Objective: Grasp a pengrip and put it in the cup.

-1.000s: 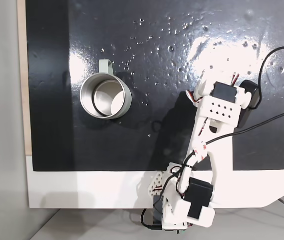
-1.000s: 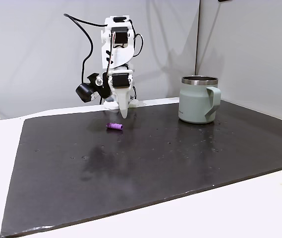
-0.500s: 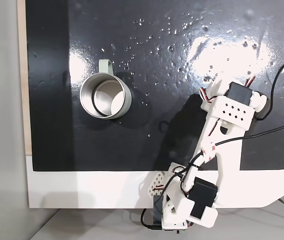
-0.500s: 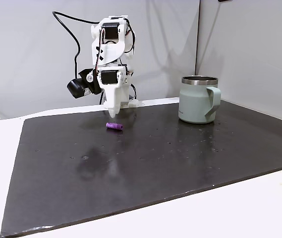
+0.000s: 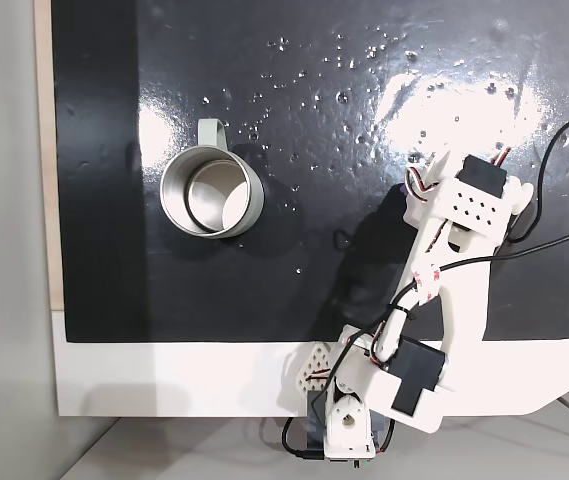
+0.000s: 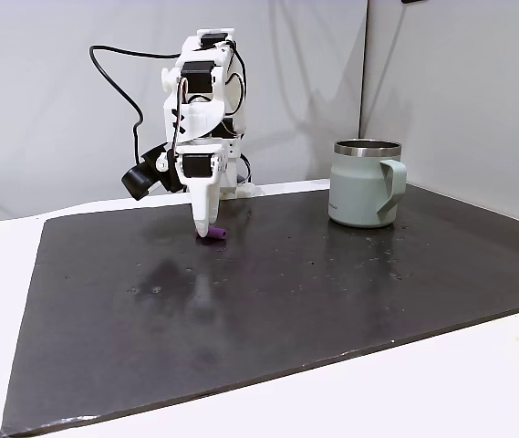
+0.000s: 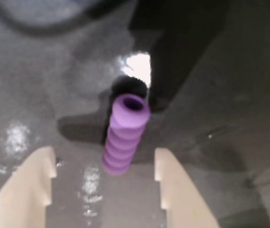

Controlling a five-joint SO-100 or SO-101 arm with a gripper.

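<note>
The pengrip (image 7: 124, 135), a short ribbed light-purple tube, lies on the black mat. In the wrist view it sits between my two cream fingers (image 7: 30, 180), pointing away from the camera. My gripper (image 7: 104, 159) is open and straddles it without squeezing. In the side fixed view the gripper (image 6: 205, 228) points straight down, its tip at the mat, and the pengrip (image 6: 214, 235) shows just right of the tip. The cup (image 5: 212, 192) is a silver-grey metal mug standing upright at the mat's left in the top fixed view. In the side view the cup (image 6: 365, 182) stands well to the right.
A black mat (image 5: 314, 60) covers a white table (image 5: 164, 380). The arm's base (image 5: 349, 425) stands at the near edge in the top view. A black camera housing (image 6: 140, 178) with a cable hangs off the wrist. Grey walls stand behind the table.
The arm swung rightward in the top view, leftward in the side view, and dropped. The gripper tip came down from above the mat to the pengrip. Cup and pengrip stayed put.
</note>
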